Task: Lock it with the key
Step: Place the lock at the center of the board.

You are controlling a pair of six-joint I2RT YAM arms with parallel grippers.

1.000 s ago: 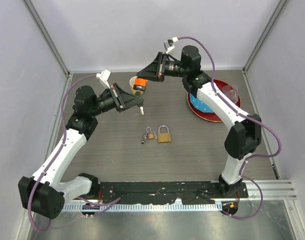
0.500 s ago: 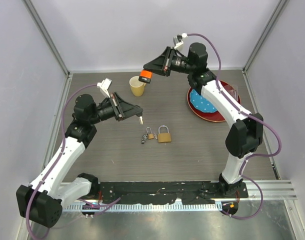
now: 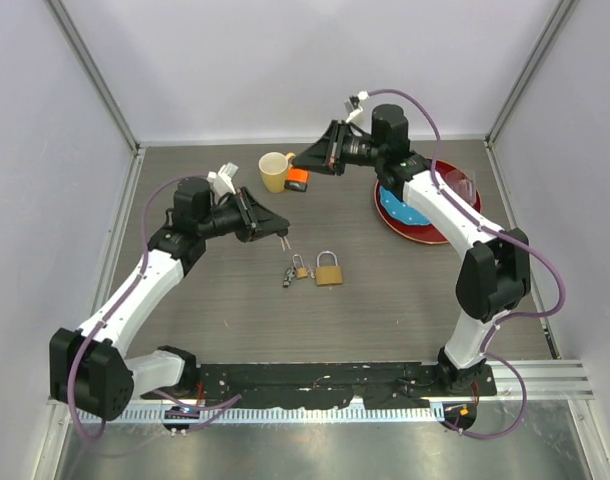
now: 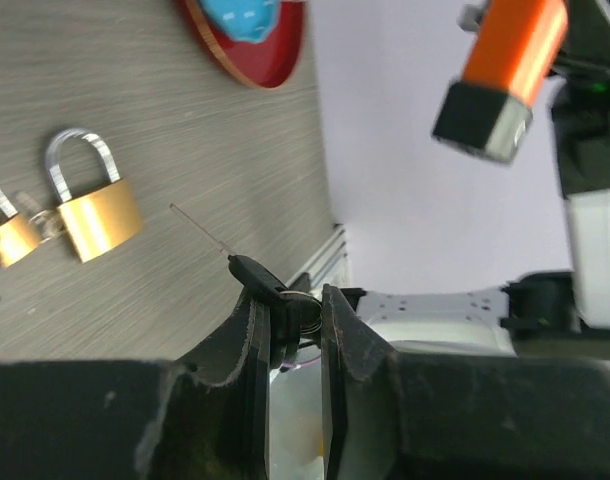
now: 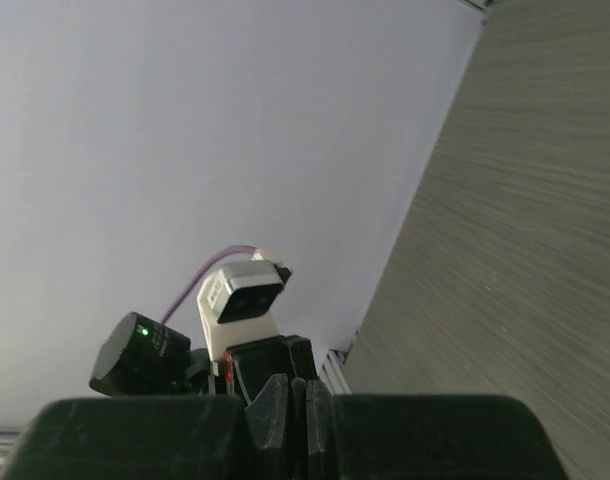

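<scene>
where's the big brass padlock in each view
top external: large padlock at the table's middle, just right of the small padlock.
left wrist: large padlock at the left edge, shackle pointing up.
right wrist: not in view.
shared landmark: red plate, to the padlock's upper right in top external; top centre in left wrist.

In the left wrist view, the head of the key (image 4: 257,276) sticks out past the fingertips of the left gripper (image 4: 288,300), the small padlock (image 4: 9,238) and red plate (image 4: 253,55) are cut off by the edges, and the orange block (image 4: 500,65) runs off the top, hiding the grip of the right gripper (image 3: 303,166) on it.
</scene>
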